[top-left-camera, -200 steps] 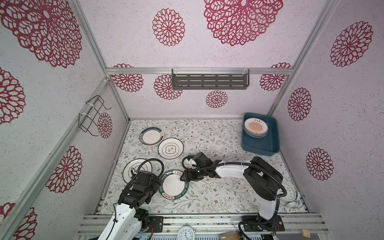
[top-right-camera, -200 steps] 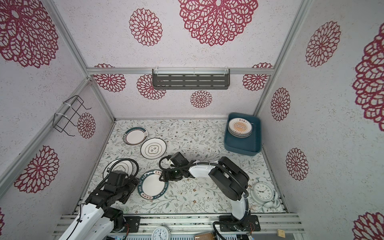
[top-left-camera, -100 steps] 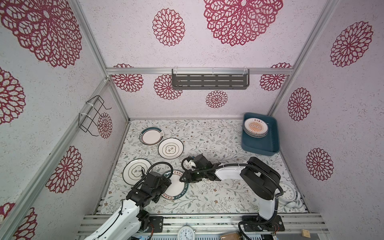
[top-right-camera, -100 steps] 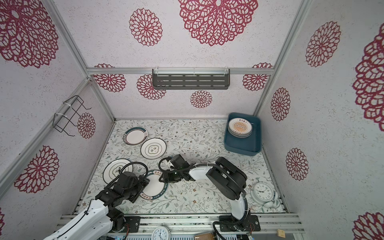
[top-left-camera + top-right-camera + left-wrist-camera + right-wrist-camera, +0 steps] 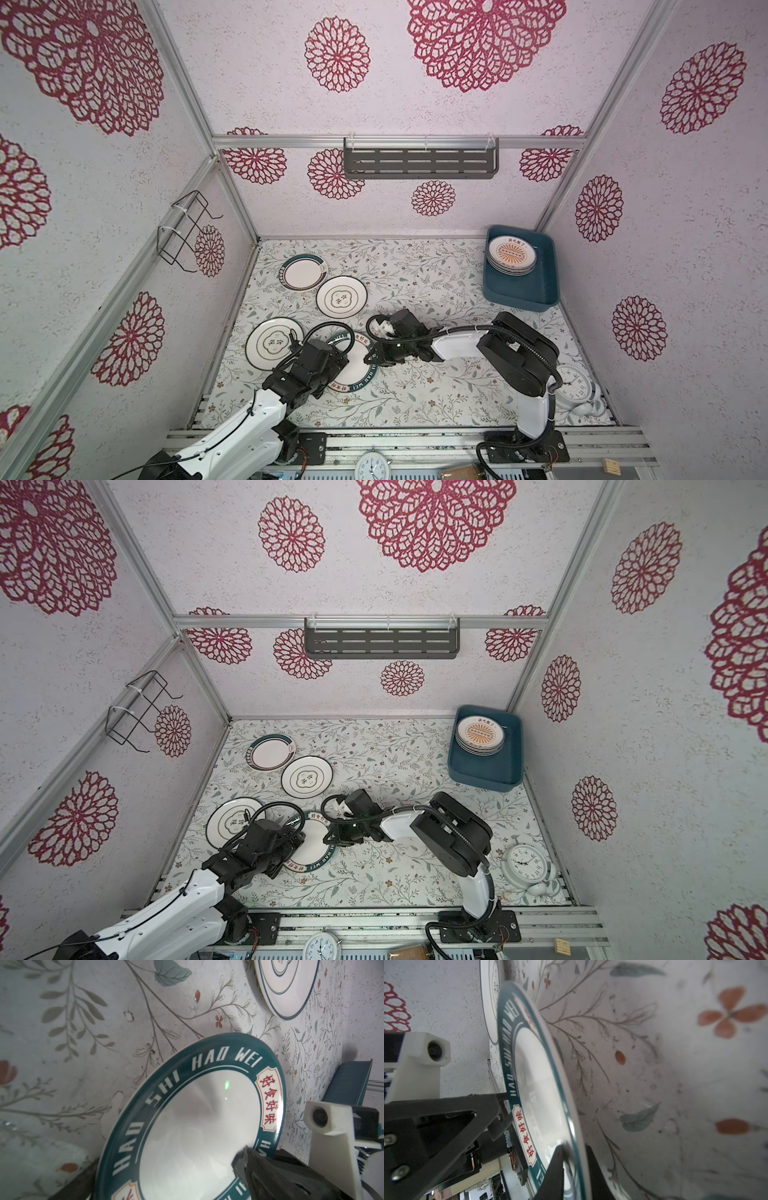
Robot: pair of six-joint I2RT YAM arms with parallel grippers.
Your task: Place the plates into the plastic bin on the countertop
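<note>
A white plate with a dark-green lettered rim [image 5: 353, 368] [image 5: 311, 848] [image 5: 197, 1126] is held up off the countertop near its front. My right gripper [image 5: 376, 359] [image 5: 576, 1176] is shut on its right rim, one finger on each face. My left gripper [image 5: 336, 355] [image 5: 295, 837] stands open over the plate's left side, holding nothing. Further back and left lie three more plates: a green-rimmed one [image 5: 302, 272] and two with clover emblems [image 5: 341, 296] [image 5: 274, 341]. The teal plastic bin [image 5: 521, 291] [image 5: 486, 771] sits at the back right with a stack of sunburst plates [image 5: 511, 253] in its far end.
A white clock [image 5: 575, 384] stands at the front right beside the right arm's base. A grey slotted shelf [image 5: 419, 163] hangs on the back wall and a black wire rack [image 5: 187, 230] on the left wall. The bin's near half is bare.
My left gripper moved right, from over the front-left clover plate to the lettered plate's left side. My right gripper's jaws closed onto that plate's rim.
</note>
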